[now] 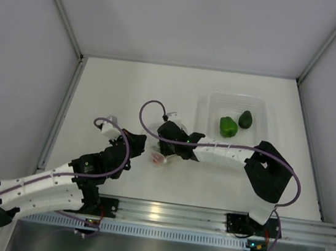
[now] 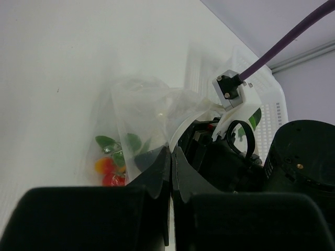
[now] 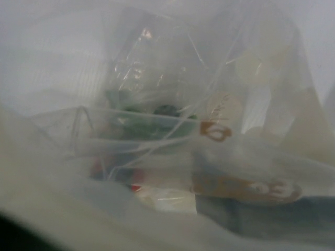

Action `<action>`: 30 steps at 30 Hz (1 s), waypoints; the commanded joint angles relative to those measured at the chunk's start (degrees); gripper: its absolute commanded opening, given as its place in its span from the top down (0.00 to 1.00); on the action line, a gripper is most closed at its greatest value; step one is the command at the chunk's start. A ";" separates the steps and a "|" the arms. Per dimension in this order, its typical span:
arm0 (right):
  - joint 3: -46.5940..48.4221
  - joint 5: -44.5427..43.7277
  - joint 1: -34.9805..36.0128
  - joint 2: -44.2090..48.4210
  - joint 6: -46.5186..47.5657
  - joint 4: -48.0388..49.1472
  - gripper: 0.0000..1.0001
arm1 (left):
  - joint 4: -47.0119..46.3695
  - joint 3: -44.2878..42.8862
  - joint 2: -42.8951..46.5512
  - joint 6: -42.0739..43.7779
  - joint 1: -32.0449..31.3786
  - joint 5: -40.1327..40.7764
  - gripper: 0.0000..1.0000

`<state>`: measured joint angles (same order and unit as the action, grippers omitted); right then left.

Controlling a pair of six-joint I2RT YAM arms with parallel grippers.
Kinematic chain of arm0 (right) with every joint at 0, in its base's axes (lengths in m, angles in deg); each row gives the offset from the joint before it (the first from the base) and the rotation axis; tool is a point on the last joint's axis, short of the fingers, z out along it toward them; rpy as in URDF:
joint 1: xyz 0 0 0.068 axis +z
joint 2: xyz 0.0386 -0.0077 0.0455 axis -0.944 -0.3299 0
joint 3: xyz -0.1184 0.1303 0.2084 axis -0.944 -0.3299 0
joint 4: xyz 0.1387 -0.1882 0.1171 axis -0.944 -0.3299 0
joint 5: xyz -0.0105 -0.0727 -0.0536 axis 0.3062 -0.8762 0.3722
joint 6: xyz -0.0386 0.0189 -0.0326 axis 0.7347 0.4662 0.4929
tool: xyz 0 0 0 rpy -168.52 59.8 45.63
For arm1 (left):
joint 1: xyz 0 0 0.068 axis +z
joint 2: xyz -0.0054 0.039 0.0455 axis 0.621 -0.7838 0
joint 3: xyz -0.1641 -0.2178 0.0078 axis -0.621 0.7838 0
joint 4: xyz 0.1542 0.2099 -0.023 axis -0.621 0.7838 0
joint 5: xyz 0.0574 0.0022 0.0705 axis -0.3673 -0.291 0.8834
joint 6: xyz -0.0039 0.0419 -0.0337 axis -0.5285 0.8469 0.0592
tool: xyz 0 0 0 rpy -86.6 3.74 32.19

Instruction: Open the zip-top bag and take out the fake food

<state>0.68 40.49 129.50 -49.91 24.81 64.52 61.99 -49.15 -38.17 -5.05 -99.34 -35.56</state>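
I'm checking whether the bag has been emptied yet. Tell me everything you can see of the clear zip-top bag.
The small, clear, crinkly soft-plastic zip-top bag is held up by the left pincer, glossy and wrinkled, puffed up rather than flat. The left pincer is shut on its near edge. Inside, tiny red tomatoes on a green sprig sit low. Its film fills the right wrist view, blurred; whether the zip is open cannot be told.

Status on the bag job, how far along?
Done: pepper and avocado sit in the tray. In hand: left jaws are shut on the zip-top bag; right jaws are pressed into it, and I can't tell if they grip anything. Left: tomatoes are inside the bag.
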 commanded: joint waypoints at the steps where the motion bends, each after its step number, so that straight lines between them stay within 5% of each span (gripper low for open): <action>1: -0.71 -0.59 -0.14 -1.32 -1.28 3.12 0.51 | -1.25 -0.60 0.31 -0.17 0.04 1.16 1.00; 8: -1.59 2.05 -0.23 -4.30 -2.25 6.55 0.44 | -1.25 -1.03 -0.66 -0.26 0.04 0.99 1.00; 16: -2.29 -2.43 -0.58 -6.16 -4.62 10.68 0.52 | -1.25 0.02 -0.57 -0.87 0.04 0.37 1.00; 21: -9.23 -1.38 -0.84 -0.02 -7.26 21.39 0.57 | -1.25 1.25 0.57 -1.93 0.04 0.72 1.00; 30: -10.02 1.78 -0.84 1.75 -7.26 29.13 0.57 | -1.25 2.74 0.57 -4.30 0.04 0.37 1.00</action>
<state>-8.41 41.10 129.43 -51.94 18.86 85.22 61.97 -47.27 -38.17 -7.84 -99.34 -35.60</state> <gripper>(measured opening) 0.432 0.022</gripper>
